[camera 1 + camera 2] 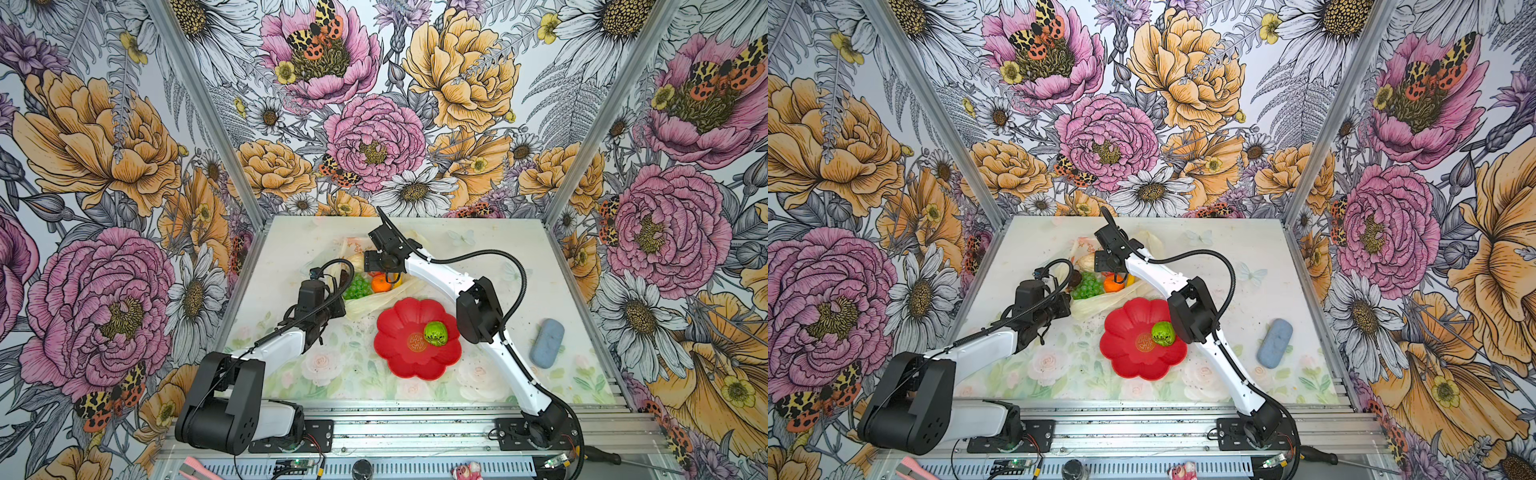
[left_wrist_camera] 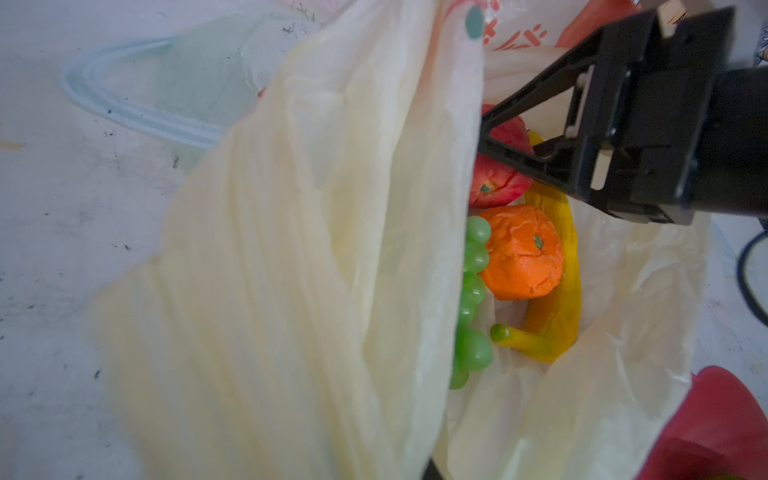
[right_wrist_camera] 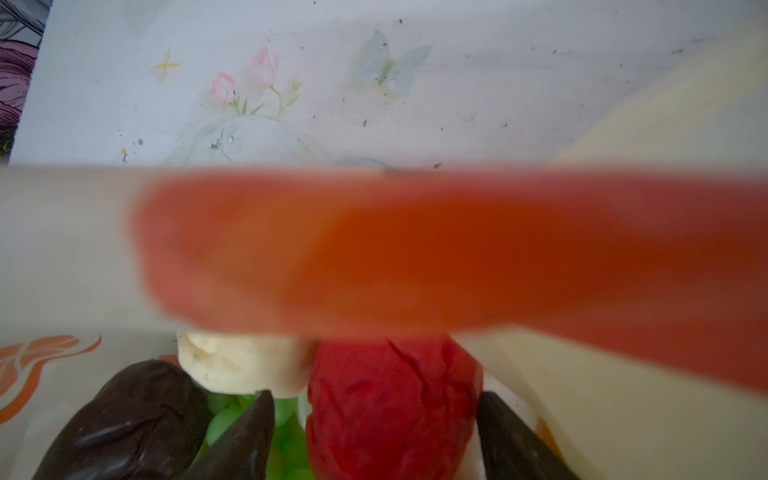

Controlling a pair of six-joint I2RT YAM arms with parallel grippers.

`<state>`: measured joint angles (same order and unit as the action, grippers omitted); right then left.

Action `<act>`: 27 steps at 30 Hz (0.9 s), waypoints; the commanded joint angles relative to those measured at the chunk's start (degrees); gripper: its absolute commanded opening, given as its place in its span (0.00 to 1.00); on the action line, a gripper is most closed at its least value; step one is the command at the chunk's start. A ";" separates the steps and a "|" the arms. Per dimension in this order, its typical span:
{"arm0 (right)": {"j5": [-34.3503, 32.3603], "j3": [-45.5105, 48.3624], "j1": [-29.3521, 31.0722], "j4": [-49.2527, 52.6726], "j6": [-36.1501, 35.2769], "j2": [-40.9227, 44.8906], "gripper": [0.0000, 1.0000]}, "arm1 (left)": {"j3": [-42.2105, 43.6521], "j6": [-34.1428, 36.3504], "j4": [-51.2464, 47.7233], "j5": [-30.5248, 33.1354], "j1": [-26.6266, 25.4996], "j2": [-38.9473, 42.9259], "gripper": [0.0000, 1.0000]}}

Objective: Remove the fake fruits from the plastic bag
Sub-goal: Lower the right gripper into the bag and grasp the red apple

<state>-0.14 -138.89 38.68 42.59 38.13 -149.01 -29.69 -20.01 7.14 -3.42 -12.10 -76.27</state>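
The red apple lies inside the bag, right between the fingers of the right pincer. That pincer stands wide and has hold of nothing. One finger looks close against the apple's skin and the opposite one a little off it.

Just outside the fingers lie the cream piece, the plum and the grapes. The orange and banana lie under its wrist. A fold of printed bag film hangs just ahead of the fingertips.

The left pincer is closed and seems to pinch the bag's rim, holding the mouth up. Back along the right arm, a green fruit rests on the red plate.

To do the grab well, I judge:
- Centre the apple between the fingers.
- Sink the fingers past its widest part.
- Trap no film against the glossy skin.
- Close gently, then lift straight out through the held mouth.
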 commanded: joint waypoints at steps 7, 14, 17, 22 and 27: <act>11.35 -8.41 -3.67 -0.47 9.83 -6.55 0.79 | -0.46 0.14 2.10 0.64 0.03 -0.46 0.13; 11.47 -7.57 -4.05 -0.32 8.93 -7.22 0.74 | -0.47 0.18 2.15 0.67 0.04 -0.59 0.13; 12.42 -6.68 -3.96 -0.30 7.89 -6.31 0.75 | -0.54 0.21 2.05 0.62 0.06 -0.71 0.13; 12.86 -4.31 -3.78 -0.40 6.48 -3.97 0.69 | -0.59 0.19 2.10 0.82 0.02 -0.64 0.13; 12.82 -3.33 -3.54 -0.48 4.81 -0.84 0.61 | -0.54 0.25 2.14 0.85 0.06 -0.69 0.13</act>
<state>12.51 -143.20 34.59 41.91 44.71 -153.95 -29.69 -19.99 7.18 -3.42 -12.10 -76.60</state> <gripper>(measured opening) 0.622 0.127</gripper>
